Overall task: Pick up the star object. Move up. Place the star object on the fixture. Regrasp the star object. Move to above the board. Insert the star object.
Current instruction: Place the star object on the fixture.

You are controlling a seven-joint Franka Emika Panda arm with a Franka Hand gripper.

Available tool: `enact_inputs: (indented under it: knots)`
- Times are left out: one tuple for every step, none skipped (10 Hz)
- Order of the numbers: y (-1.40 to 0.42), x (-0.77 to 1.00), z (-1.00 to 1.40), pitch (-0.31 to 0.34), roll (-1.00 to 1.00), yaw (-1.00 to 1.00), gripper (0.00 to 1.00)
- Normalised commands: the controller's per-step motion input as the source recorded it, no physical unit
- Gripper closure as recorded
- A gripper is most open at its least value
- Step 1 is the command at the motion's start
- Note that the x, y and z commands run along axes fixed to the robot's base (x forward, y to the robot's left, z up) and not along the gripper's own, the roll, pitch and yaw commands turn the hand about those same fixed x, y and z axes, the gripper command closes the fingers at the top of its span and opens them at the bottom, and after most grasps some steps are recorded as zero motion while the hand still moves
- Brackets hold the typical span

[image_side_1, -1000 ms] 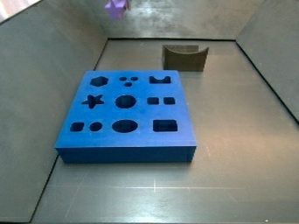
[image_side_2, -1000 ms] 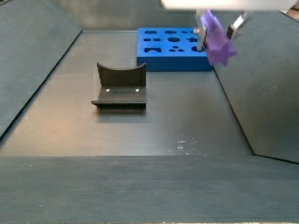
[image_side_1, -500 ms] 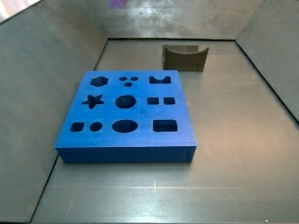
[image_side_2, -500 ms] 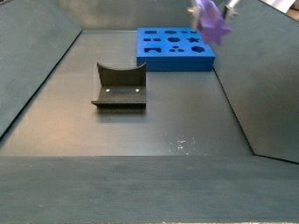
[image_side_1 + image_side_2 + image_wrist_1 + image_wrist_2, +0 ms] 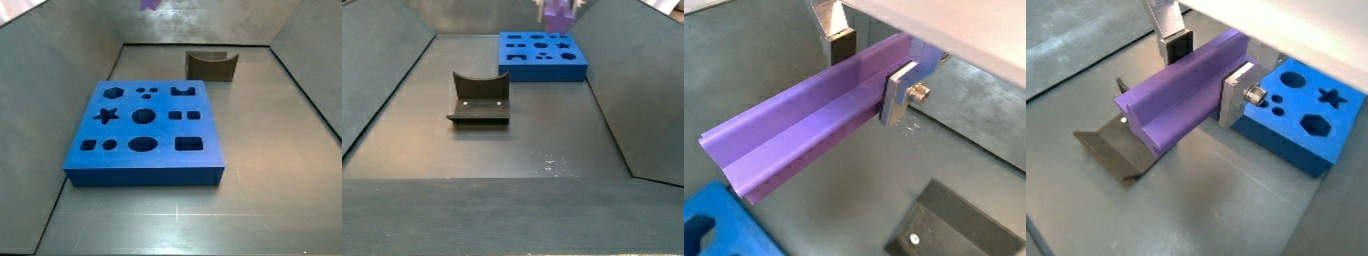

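Star object point(image 5: 811, 125) clamped in end effector point(image 5: 869, 72), high above board point(image 5: 543, 54).

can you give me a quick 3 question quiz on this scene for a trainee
1. True or false: the gripper is shut on the star object.
2. In both side views, where is the star object: A) lying on the board, B) resting in the fixture, C) held high, at the top edge of the picture?
3. Fill in: the fixture's notch is ____.

Key: 1 true. 2 C. 3 empty.
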Motion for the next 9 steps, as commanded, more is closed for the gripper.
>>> enact_inputs:
  knots:
    - [-0.23,1.00,0.06,0.142,-0.05,0.02,1.00]
    - [-0.20,1.00,0.06,0.146,-0.05,0.02,1.00]
    - [-0.19,1.00,0.05,0.146,-0.05,0.03,1.00]
    - [-0.16,1.00,0.05,0.148,-0.05,0.03,1.00]
    - [-0.15,1.00,0.05,0.156,-0.06,0.03,1.00]
    - [-0.13,1.00,0.04,0.160,-0.06,0.03,1.00]
    - [-0.12,1.00,0.04,0.154,-0.06,0.04,1.00]
    - [0.26,1.00,-0.23,-0.009,-1.00,0.12,1.00]
    - [0.28,1.00,-0.24,-0.009,-1.00,0.11,1.00]
